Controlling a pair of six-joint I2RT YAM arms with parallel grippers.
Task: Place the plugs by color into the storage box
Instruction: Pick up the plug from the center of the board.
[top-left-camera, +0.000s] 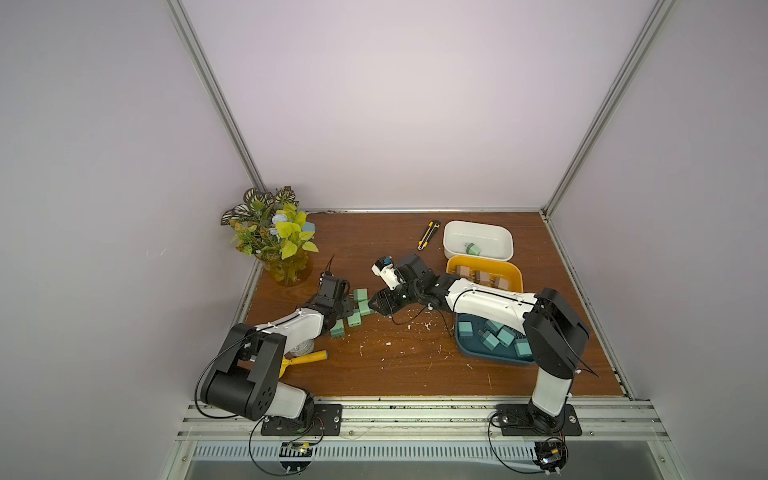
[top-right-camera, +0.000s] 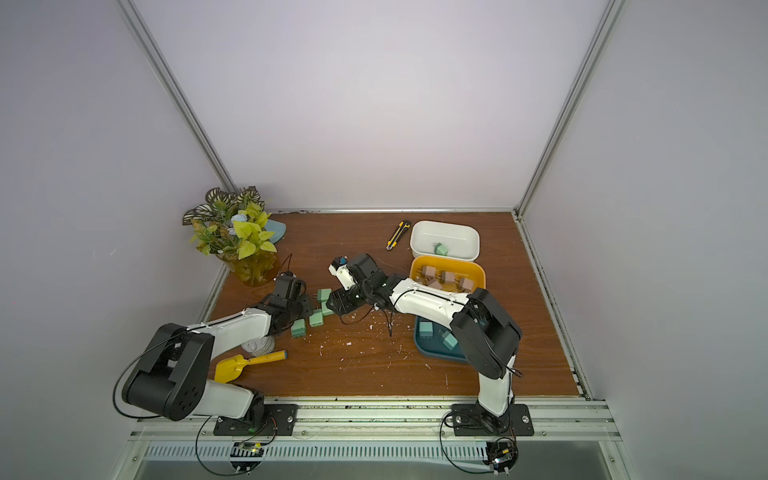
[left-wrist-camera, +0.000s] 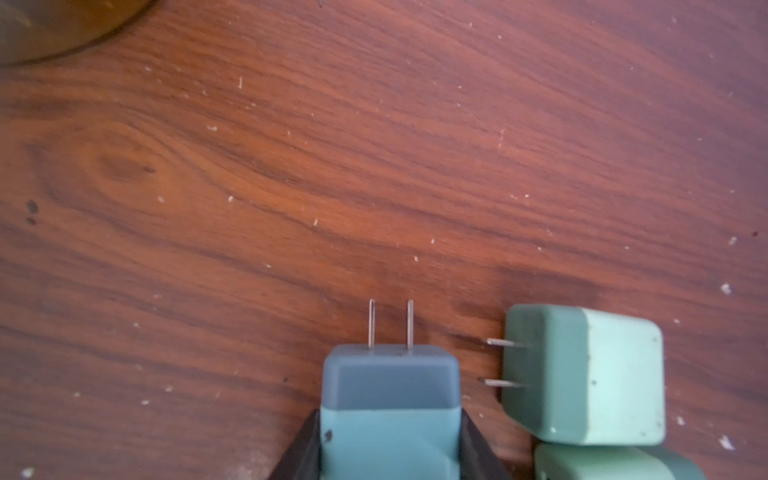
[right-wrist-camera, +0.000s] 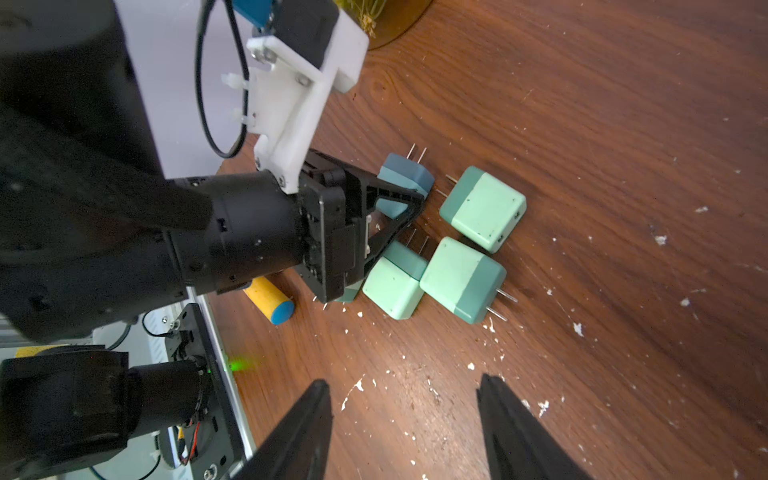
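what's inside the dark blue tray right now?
Several plugs lie loose in the dark blue tray, prongs pointing different ways. The right arm covers the tray's far and right parts, so the full count cannot be told.

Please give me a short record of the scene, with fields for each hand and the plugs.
Left hand: shut on blue plug
Right hand: open, empty, above the table
Loose plugs: mint, on the table beside the blue plug
White box: one mint plug
Yellow box: pink plugs
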